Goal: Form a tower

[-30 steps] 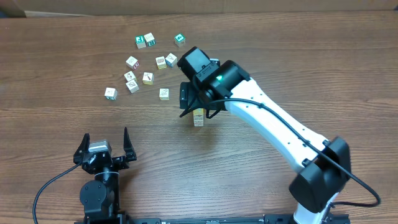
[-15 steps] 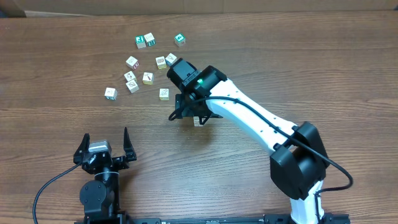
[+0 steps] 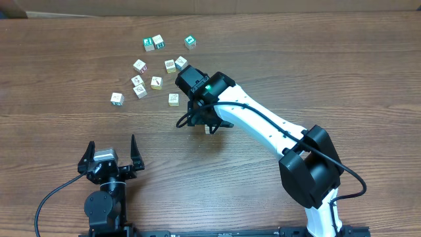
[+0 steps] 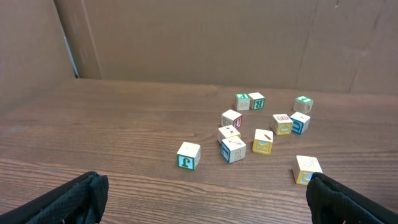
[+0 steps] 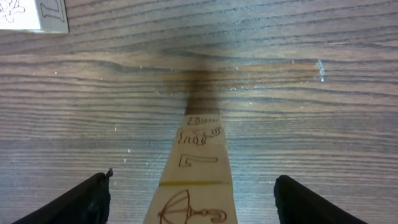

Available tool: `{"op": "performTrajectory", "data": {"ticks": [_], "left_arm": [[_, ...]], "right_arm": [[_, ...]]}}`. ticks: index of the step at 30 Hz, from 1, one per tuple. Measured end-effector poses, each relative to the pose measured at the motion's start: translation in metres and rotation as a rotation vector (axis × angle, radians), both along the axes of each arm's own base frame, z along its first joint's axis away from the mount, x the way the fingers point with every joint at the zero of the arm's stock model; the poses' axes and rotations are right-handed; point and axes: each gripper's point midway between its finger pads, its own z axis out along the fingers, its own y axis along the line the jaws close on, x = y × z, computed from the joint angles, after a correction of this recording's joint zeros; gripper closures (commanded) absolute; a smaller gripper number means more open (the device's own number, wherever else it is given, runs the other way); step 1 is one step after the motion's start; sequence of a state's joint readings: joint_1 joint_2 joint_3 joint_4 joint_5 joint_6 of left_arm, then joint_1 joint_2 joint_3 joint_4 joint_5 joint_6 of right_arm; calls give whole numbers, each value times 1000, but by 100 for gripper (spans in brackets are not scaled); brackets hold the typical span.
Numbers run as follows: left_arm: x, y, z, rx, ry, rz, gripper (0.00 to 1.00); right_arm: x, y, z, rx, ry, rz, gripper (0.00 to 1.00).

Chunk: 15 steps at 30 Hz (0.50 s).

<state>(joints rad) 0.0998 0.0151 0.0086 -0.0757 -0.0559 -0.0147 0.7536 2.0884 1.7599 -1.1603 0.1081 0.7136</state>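
- Brown wood-grain table (image 3: 342,59) fills my overhead view, and a cardboard wall (image 4: 186,37) stands behind it in the left wrist view.
- The tower (image 5: 196,165) stands near the middle of the table, on the arm-base side of the scattered cubes. From above I see little of it, because the right arm covers most of it.
- The right pincer (image 5: 194,198) hangs over the tower with one finger on each side, spread wide. Bare wood shows between each finger and the stack, so it grips nothing.
- Down the right wrist view, the nearest face of the tower carries an umbrella drawing.
- Loose cubes (image 3: 156,82) lie scattered toward the far left, apart from the tower.
- The left pincer (image 3: 110,146) sits near its base, well apart from everything, with its fingers wide and empty.
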Motion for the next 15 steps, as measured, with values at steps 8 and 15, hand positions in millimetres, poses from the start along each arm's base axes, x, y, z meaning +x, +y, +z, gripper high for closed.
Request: {"op": "performTrajectory", "data": {"ticks": [8, 15], "left_arm": [[0, 0, 0, 0, 0, 0, 0], [0, 0, 0, 0, 0, 0, 1]], "right_arm": [[-1, -4, -9, -13, 1, -11, 29], [0, -3, -8, -9, -7, -18, 31]]}}
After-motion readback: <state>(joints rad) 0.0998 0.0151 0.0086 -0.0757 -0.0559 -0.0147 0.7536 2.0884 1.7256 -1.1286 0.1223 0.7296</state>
